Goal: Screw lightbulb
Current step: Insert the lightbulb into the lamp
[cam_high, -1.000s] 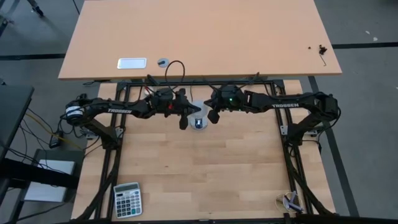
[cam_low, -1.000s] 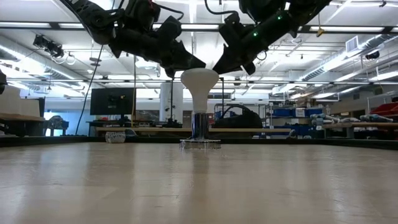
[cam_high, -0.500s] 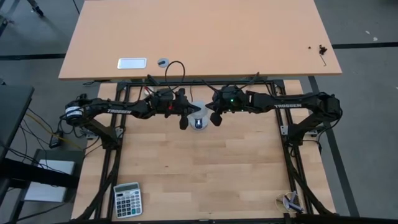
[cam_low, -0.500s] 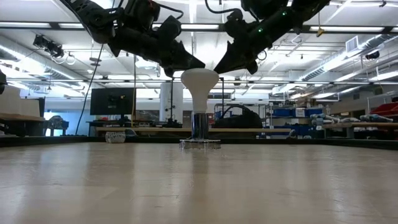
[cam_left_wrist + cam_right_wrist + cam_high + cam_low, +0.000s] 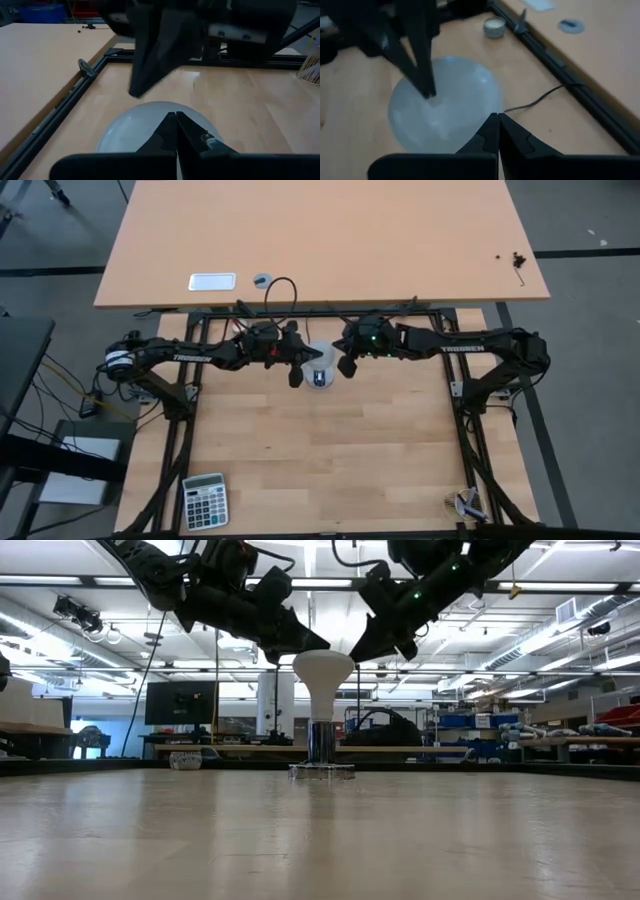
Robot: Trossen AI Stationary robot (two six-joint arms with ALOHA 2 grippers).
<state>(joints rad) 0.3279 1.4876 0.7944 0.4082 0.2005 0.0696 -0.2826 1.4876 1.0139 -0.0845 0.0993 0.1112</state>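
The white lightbulb stands upright at the table's far middle, its dome up and its narrow base in a dark socket on a round disc. It also shows in the high view. My left gripper is shut, slanting down over the dome's left side. My right gripper is shut, slanting down just above the dome's right side. The right wrist view shows my left fingers coming down onto the dome. My left gripper's shut fingertips stand at the top of the bulb's dome, slanting down from the table's left. I cannot tell whether they touch it. My right gripper touches nothing that I can see.
A thin black cord runs from the socket toward the far frame rail. A small cream-white round thing lies beside the rail. A calculator lies at the near left. A second wooden table stands beyond the far edge.
My right gripper has drawn a little toward the table's right, away from the dome's top, still shut. The bulb and my left gripper have kept still.
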